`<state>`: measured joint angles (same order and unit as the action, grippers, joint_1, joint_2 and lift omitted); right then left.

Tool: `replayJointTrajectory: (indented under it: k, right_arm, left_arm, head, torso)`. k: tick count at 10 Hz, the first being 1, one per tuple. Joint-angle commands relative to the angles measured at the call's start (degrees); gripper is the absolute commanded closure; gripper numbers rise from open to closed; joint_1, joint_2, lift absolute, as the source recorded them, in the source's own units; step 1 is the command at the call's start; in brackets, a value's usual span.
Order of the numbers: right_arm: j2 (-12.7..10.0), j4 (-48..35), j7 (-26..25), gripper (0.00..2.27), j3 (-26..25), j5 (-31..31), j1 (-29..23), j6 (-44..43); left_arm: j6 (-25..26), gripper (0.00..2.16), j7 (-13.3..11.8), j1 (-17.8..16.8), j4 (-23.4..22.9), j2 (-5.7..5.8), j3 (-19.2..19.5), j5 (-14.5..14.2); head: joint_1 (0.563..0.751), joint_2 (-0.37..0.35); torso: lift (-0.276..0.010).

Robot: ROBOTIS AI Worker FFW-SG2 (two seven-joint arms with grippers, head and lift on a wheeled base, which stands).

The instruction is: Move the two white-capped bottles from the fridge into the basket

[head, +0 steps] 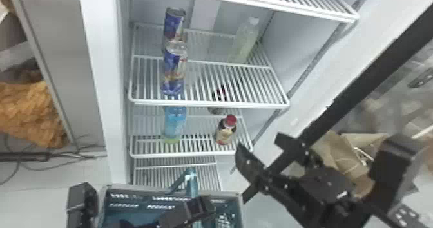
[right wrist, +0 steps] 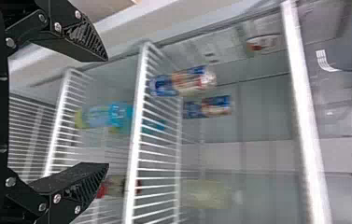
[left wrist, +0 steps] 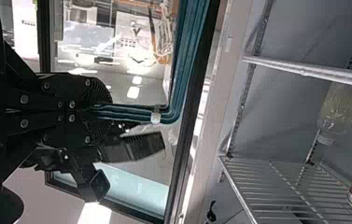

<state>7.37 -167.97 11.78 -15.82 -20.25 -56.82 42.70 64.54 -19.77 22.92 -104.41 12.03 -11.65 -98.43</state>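
Right gripper (head: pixel 258 142): black. Beyond it: red-capped bottle (head: pixel 226 133), dark, cream label; white-capped bottle (head: pixel 245 41), pale yellow-green; shelves (head: pixel 209 104) white, striped by parallel wires. Left of it: cans (head: pixel 174 63), blue and silver with red-yellow marks; blue bottle (head: pixel 175 121), green base. At left gripper (head: pixel 203 206), black: basket (head: pixel 145 190), teal, grey rim.

Blue-and-silver cylindrical metal cans (head: pixel 174 63) look glossy. The pale, translucent, white-capped plastic bottle (head: pixel 245 40) looks smooth, as do the white wire shelves (head: pixel 206 103); the creased brown paper bag (head: pixel 338 155) looks matt.
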Motion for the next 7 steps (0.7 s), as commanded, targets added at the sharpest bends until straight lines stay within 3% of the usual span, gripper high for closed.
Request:
replayJointTrajectory:
  k: [1,7]
  right_arm:
    - [0.02,-0.4,0.0,0.27,0.85,0.6,2.54,-4.74]
    - [0.63,10.97,-0.88,0.27,3.71,3.0,11.12,-18.66]
  left_arm:
    - [0.0,1.19,0.0,0.0,0.0,-0.08,0.0,-0.06]
    - [-0.28,1.19,0.0,0.14,0.0,-0.08,0.0,-0.29]
  head:
    - [0.695,-0.35]
    - [0.695,-0.35]
  torso:
    - [0.0]
    - [0.0]
